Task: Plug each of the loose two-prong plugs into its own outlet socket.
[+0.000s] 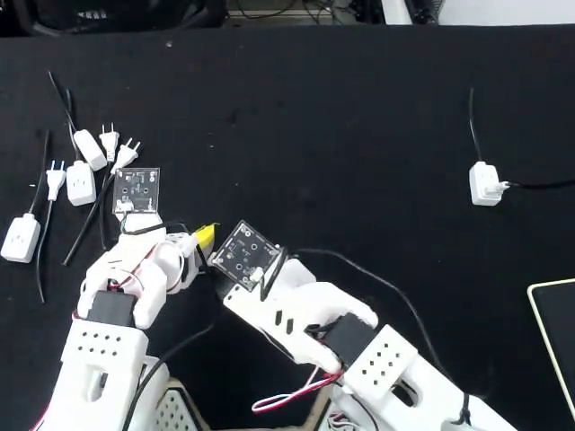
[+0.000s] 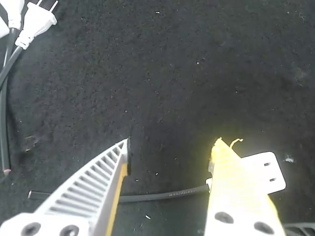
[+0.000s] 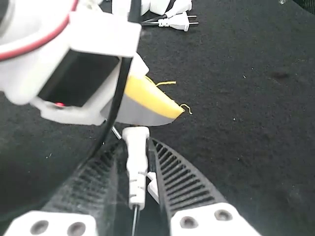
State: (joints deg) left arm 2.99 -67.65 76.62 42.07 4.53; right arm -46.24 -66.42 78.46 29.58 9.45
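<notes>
Barely started: the far-right socket (image 1: 482,182) looks already plugged, right claw (image 3: 135,147) is pinching a white plug (image 3: 135,164) at the table's (image 1: 341,108) front middle just beside the spread left claw (image 2: 172,147), with loose plugs (image 1: 110,139) and sockets (image 1: 81,184) at far left unmated.

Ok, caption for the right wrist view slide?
Right pincer shut on a white plug, close beside the left arm, over the black table.
</notes>
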